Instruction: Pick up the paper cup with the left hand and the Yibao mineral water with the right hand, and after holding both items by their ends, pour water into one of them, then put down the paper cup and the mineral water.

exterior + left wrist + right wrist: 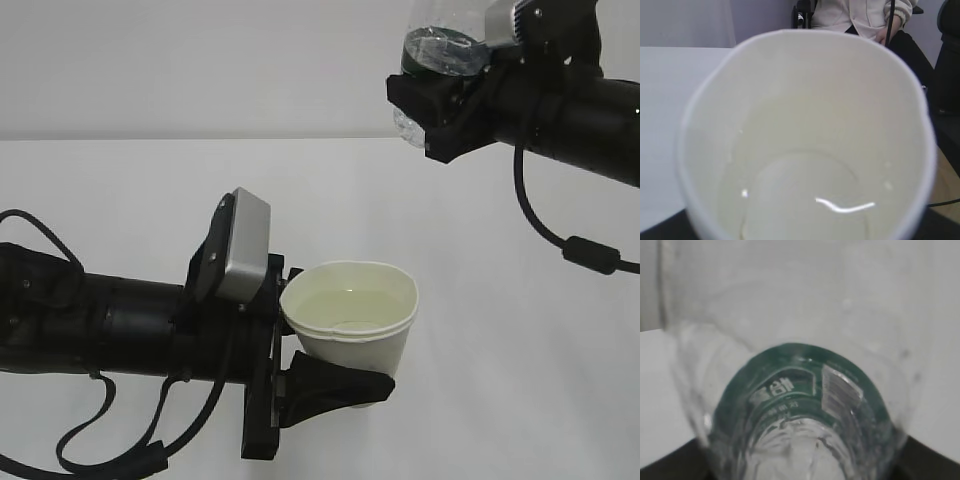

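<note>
My left gripper (325, 372) is shut on the white paper cup (352, 322) and holds it upright above the table. One black finger (345, 386) wraps the cup's lower front. Clear water lies in the cup, which fills the left wrist view (805, 100). My right gripper (446, 98) is shut on the Yibao mineral water (436, 52) at the upper right, higher than the cup and to its right. The bottle's top is cut off by the frame edge. In the right wrist view the clear bottle with its green label (800, 400) fills the picture.
The white table (520, 330) runs under both arms to a pale wall behind. Black cables (590, 255) hang from the right arm and loop under the left arm (110, 450). A seated person (860, 17) is beyond the table.
</note>
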